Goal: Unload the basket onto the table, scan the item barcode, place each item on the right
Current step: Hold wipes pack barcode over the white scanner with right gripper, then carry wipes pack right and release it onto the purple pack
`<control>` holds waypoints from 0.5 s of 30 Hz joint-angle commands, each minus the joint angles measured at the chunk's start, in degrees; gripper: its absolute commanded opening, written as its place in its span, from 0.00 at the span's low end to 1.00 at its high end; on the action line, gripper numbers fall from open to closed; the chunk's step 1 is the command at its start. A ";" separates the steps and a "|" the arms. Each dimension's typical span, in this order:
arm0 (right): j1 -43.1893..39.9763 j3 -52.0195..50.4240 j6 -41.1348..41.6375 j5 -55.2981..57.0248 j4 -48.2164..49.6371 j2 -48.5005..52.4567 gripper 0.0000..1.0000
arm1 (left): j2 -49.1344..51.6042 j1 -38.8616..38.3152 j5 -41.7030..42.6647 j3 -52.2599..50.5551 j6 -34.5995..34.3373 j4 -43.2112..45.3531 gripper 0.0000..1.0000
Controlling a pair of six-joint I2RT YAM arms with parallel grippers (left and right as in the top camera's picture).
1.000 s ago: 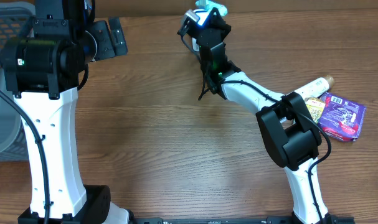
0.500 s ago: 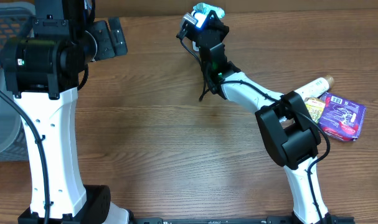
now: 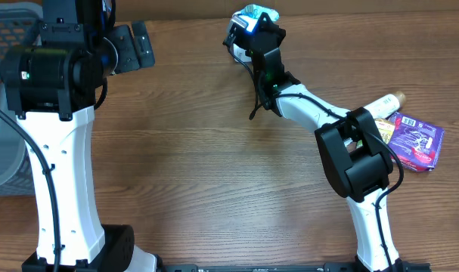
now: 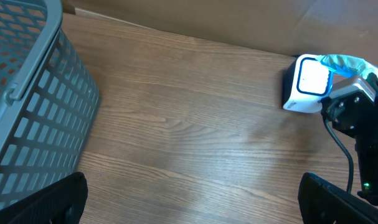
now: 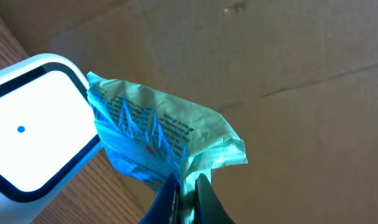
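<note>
The wooden tabletop (image 3: 191, 166) carries a grey mesh basket (image 4: 27, 93) at its left side. The left end effector (image 4: 195, 202) hangs over bare wood with its fingers spread fully apart, holding nothing. At the far edge stands the white scanner (image 4: 307, 84). The right end effector (image 5: 187, 186) is pinched tight on the edge of a teal snack packet (image 5: 157, 140), held up just beside the scanner's window. The packet looks light, thin and crinkly. It will probably flop and catch glare, so a grip on the sealed edge, clear of the printed barcode, seems safest.
</note>
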 commanded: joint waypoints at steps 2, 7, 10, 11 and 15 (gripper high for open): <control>0.24 0.70 0.22 1.27 2.38 0.09 0.04 | 0.63 0.09 -0.74 0.66 -0.76 0.20 0.99; 3.43 0.70 2.95 6.32 4.00 -1.46 0.04 | 0.63 0.07 -0.74 0.66 -0.76 0.20 1.00; 5.31 0.70 4.57 9.70 2.78 -4.15 0.04 | 0.63 -0.46 -0.74 0.66 -0.79 0.20 1.00; 5.88 0.70 4.85 10.62 1.79 -5.51 0.04 | 0.63 -0.46 -0.74 0.66 -0.79 0.20 1.00; 8.61 0.70 15.19 15.45 -3.41 -13.35 0.04 | 0.63 -0.37 -0.74 0.66 -0.76 0.20 1.00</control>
